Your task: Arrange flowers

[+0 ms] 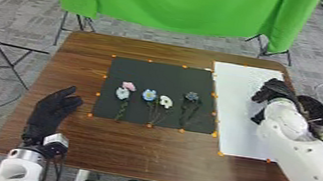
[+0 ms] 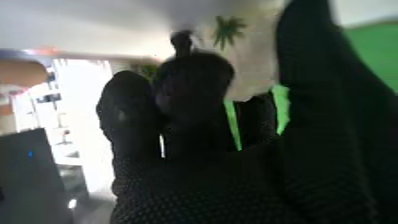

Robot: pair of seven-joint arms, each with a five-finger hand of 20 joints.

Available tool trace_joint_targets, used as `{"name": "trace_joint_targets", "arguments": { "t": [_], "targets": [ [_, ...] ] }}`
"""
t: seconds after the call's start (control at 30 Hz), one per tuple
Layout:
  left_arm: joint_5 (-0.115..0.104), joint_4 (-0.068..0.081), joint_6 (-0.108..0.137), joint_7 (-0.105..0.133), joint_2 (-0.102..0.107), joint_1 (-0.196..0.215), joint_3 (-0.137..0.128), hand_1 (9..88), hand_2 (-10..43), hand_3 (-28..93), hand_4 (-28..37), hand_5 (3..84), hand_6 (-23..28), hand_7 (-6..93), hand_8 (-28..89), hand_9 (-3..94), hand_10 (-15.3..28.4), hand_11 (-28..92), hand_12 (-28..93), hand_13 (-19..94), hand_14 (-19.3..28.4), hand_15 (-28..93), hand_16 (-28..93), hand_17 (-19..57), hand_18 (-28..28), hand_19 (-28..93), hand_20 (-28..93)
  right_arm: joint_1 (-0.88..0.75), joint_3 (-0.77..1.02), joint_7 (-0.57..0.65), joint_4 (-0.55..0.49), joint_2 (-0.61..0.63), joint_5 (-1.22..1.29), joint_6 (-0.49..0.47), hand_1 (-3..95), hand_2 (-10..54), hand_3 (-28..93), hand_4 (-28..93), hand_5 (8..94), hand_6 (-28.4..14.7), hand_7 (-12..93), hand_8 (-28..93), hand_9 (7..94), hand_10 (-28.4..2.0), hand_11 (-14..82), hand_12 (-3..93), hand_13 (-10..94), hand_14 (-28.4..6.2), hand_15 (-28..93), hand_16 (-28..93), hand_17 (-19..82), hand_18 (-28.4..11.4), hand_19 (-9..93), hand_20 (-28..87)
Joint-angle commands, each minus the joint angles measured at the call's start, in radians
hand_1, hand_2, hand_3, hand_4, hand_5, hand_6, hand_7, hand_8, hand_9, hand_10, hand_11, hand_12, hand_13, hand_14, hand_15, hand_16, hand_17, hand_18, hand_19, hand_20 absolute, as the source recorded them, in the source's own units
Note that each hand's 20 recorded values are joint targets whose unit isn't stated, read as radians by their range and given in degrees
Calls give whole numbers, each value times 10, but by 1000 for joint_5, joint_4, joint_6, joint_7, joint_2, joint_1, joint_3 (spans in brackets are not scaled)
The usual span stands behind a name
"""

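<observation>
In the head view, the right hand [image 1: 273, 91] is over the white board, with its fingers relaxed and nothing held. The right wrist view shows the same hand [image 2: 191, 165] with a gap between thumb and fingers. On the black mat [image 1: 142, 78] lie several flowers: a pink one [image 1: 129, 86], a white one [image 1: 122, 93], a light blue one [image 1: 149, 95], another white one [image 1: 166, 102] and a dark blue one [image 1: 192, 97], stems towards the robot. My left hand [image 1: 50, 114] is held open above the table's left side, apart from the flowers.
A white board [image 1: 240, 114] lies right of the mat. Beside the right forearm is a dark round object [image 1: 315, 110] at the table's right edge. Orange markers [image 1: 220, 154] line the mat and board. A green cloth [image 1: 187, 6] hangs beyond the table [image 1: 140, 159].
</observation>
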Motion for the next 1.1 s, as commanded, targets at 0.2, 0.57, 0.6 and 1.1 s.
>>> {"name": "trace_joint_targets", "arguments": {
  "t": [0.2, 0.57, 0.6, 1.1],
  "targets": [
    [2, 13, -16, -23, 7, 16, 0, 242, -59, 721, -244, 493, 3, 171, -79, 500, 124, 213, 139, 370, 166, 219, 18, 38, 132, 115, 182, -223, 174, -16, -251, -16, -51, 334, 572, -36, 625, -201, 746, 8, 207, 20, 786, -117, 122, 272, 911, -15, 682, 267, 679, -133, 932, 592],
    [0, 9, -13, -16, 6, 19, -1, 241, -58, 721, -243, 493, 3, 171, -80, 500, 124, 212, 140, 370, 166, 218, 19, 38, 132, 116, 182, -403, 189, -77, -486, -164, 178, 500, 571, -46, 638, -201, 763, 6, 181, 8, 787, -122, 102, 258, 915, -14, 681, 273, 686, -131, 932, 605],
    [2, 10, -12, -16, 7, 19, -2, 241, -59, 722, -243, 493, 3, 171, -80, 500, 124, 212, 140, 370, 166, 218, 18, 38, 132, 116, 182, -394, 171, -88, -487, -174, 194, 515, 572, -46, 638, -200, 765, 7, 177, 4, 789, -120, 98, 247, 918, -15, 680, 272, 687, -130, 932, 604],
    [8, 10, -12, -17, 7, 10, 5, 241, -59, 722, -243, 493, 3, 173, -80, 499, 124, 212, 140, 370, 166, 219, 19, 38, 132, 116, 182, -307, -7, -130, -424, -212, 48, 579, 567, -55, 632, -196, 768, 25, 166, -23, 735, -87, 86, 110, 937, -10, 659, 268, 706, -122, 932, 573]
  ]
}}
